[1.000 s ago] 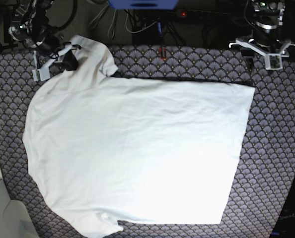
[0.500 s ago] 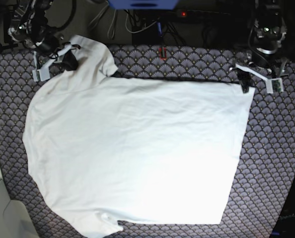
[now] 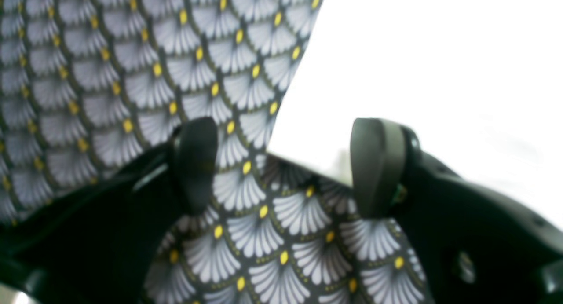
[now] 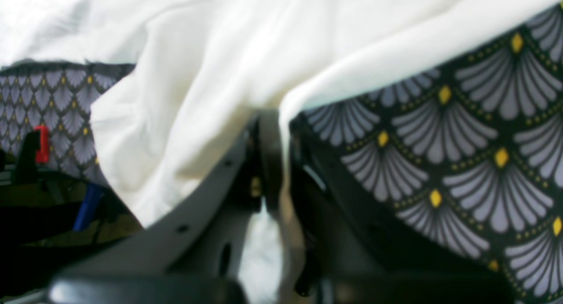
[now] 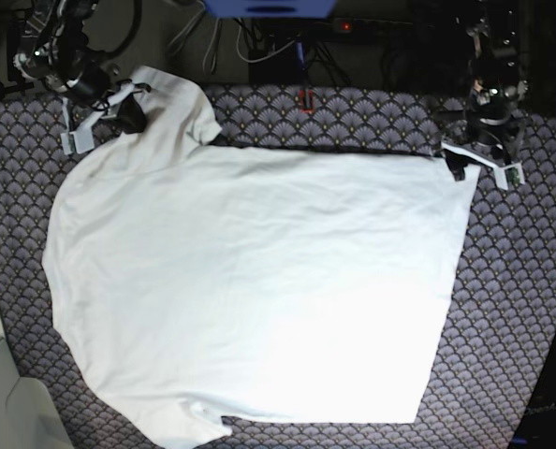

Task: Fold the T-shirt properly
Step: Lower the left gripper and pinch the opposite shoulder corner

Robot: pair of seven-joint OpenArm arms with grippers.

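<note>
the right gripper [image 4: 275, 163] is clamped on the t-shirt [image 5: 259, 281] sleeve, while the left gripper [image 3: 286, 167], wide open and empty, straddles the hem corner and may pinch the patterned tablecloth [image 3: 110, 75] instead.

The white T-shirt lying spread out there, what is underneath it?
Under the T-shirt lies a tablecloth with a grey fan-scale pattern and yellow dots, showing all round the shirt's edges. Whatever else might lie beneath the cloth is covered and cannot be seen.

This looks like a robotics lab bench: a surface [image 5: 540, 281] covered in fan-patterned cloth, two robot arms mounted at its far edge, and loose cables [image 5: 259, 42] with a blue box [image 5: 269, 7] and power strip [image 5: 390, 26] behind.
</note>
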